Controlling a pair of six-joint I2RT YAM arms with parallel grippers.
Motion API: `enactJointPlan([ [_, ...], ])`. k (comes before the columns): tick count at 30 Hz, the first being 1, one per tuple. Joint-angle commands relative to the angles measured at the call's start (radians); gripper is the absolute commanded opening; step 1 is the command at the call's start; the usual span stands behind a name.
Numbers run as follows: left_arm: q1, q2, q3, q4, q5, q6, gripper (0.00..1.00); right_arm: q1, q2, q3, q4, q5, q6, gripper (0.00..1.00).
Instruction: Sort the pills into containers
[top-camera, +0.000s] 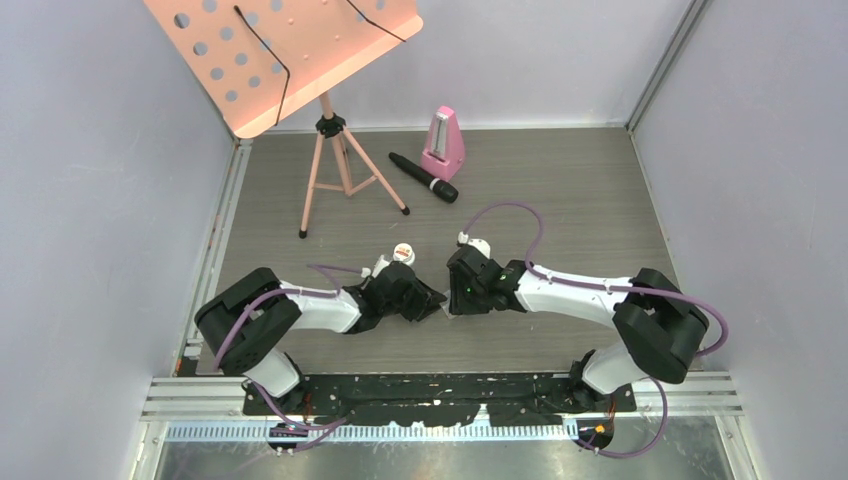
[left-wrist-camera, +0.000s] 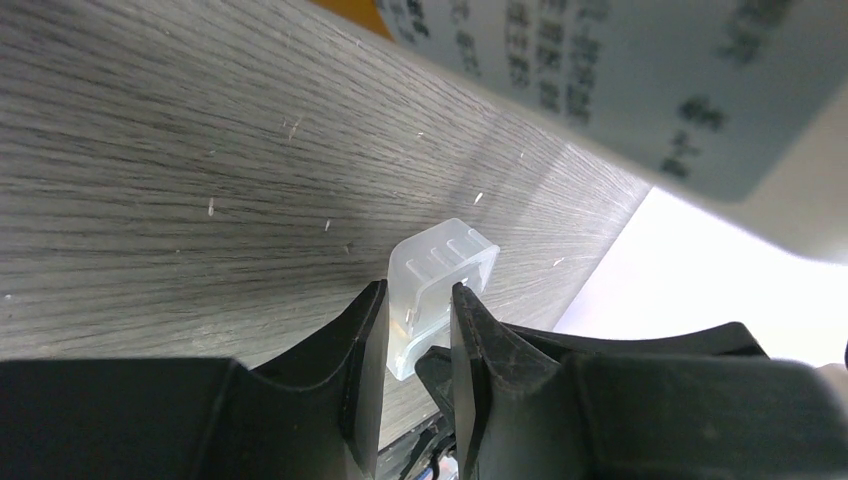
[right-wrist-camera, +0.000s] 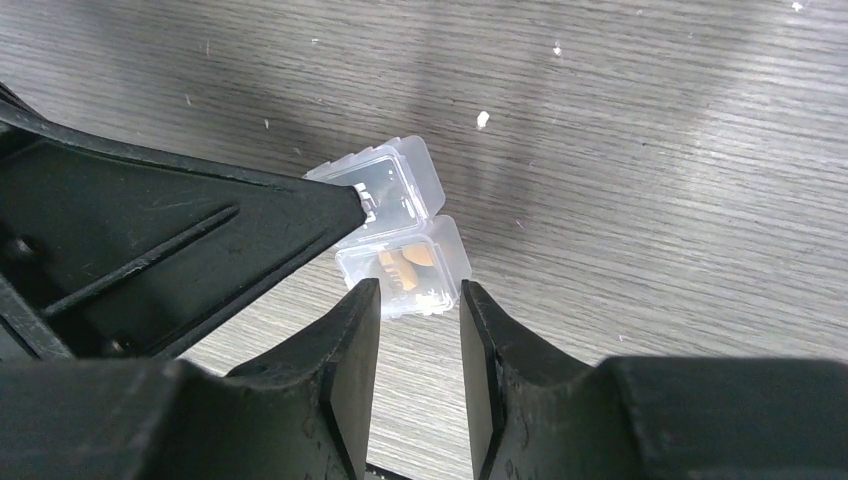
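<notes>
Left gripper (left-wrist-camera: 418, 300) clamped on clear pill box (right-wrist-camera: 400, 235), mid-frame on table (right-wrist-camera: 650, 150). Orange pills (right-wrist-camera: 405, 262) in its lower compartment. Right gripper (right-wrist-camera: 420, 296) part-open, gripping the box by that compartment. Best: hold squarely and gently so the box doesn't twist.

One clear pill box (right-wrist-camera: 405, 185) of two compartments – in one of them two orange pills (right-wrist-camera: 420, 257), perhaps more. One small bottle (top-camera: 403, 253), one music stand (top-camera: 290, 55), one metronome (top-camera: 443, 145), one microphone (top-camera: 423, 177).
</notes>
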Motion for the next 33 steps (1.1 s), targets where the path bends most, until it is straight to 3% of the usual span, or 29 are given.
enactJointPlan([
  [1, -0.016, 0.027, -0.001, -0.179, 0.028, 0.043, 0.19, 0.003, 0.074, -0.066, -0.077, 0.199, 0.023, 0.38],
  [7, -0.006, -0.044, 0.049, -0.224, 0.013, 0.129, 0.28, -0.012, -0.062, 0.022, -0.118, 0.174, -0.009, 0.52],
  [12, 0.011, -0.128, 0.123, -0.346, -0.001, 0.251, 0.51, -0.031, -0.152, 0.105, -0.194, 0.158, -0.044, 0.63],
  [19, 0.011, -0.295, 0.091, -0.465, -0.081, 0.333, 0.7, -0.066, -0.27, 0.12, -0.251, 0.152, -0.062, 0.66],
  [23, 0.011, -0.441, 0.017, -0.528, -0.111, 0.342, 0.86, -0.084, -0.366, 0.108, -0.291, 0.22, -0.066, 0.67],
  [28, 0.011, -0.721, 0.046, -0.832, -0.225, 0.42, 0.98, -0.112, -0.527, 0.1, -0.364, 0.408, -0.062, 0.73],
  [33, 0.011, -0.986, 0.155, -1.178, -0.444, 0.549, 0.99, -0.121, -0.771, 0.128, -0.455, 0.622, -0.066, 0.76],
])
